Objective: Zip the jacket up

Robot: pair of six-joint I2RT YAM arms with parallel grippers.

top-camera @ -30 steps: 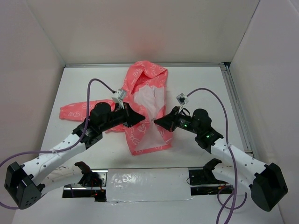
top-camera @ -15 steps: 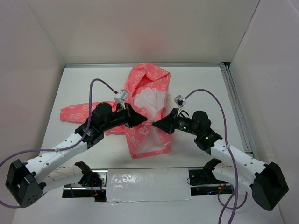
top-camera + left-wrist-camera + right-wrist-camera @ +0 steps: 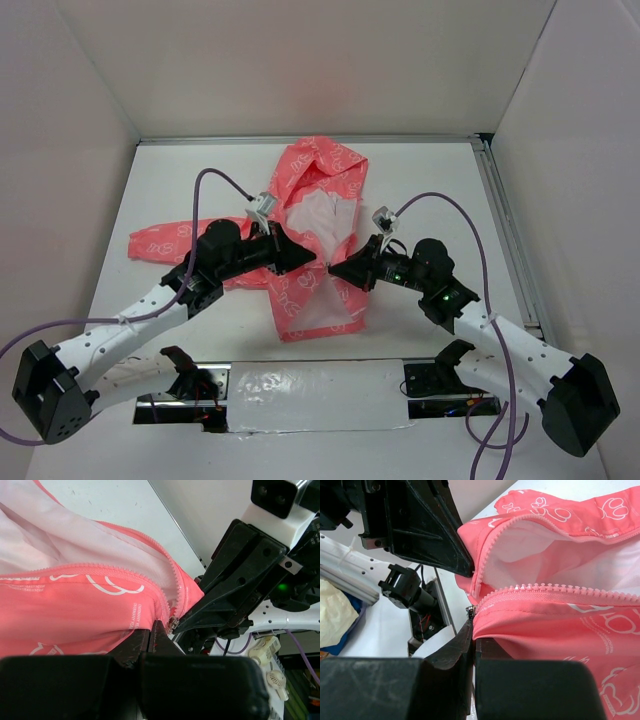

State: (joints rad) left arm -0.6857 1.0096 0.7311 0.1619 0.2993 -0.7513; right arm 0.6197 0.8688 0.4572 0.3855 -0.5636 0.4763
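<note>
The coral-pink jacket (image 3: 300,185) lies on the white table with its hood at the far end, its front open and the pale lining showing. My left gripper (image 3: 313,259) is shut on the jacket's lower front edge (image 3: 100,605), right beside the metal zipper slider (image 3: 173,624). My right gripper (image 3: 334,268) faces it from the right, shut on the other front edge (image 3: 545,625) just below its zipper teeth (image 3: 560,589). The two gripper tips almost touch. One sleeve (image 3: 160,238) stretches out to the left.
White walls close in the table on three sides. A metal rail (image 3: 505,235) runs along the right edge. A taped plate (image 3: 310,385) and both arm bases sit at the near edge. Purple cables (image 3: 215,178) loop above each wrist.
Both grippers have come slightly closer together, still shut on the jacket. The lower front has shifted a little toward the near edge and the open gap there has narrowed.
</note>
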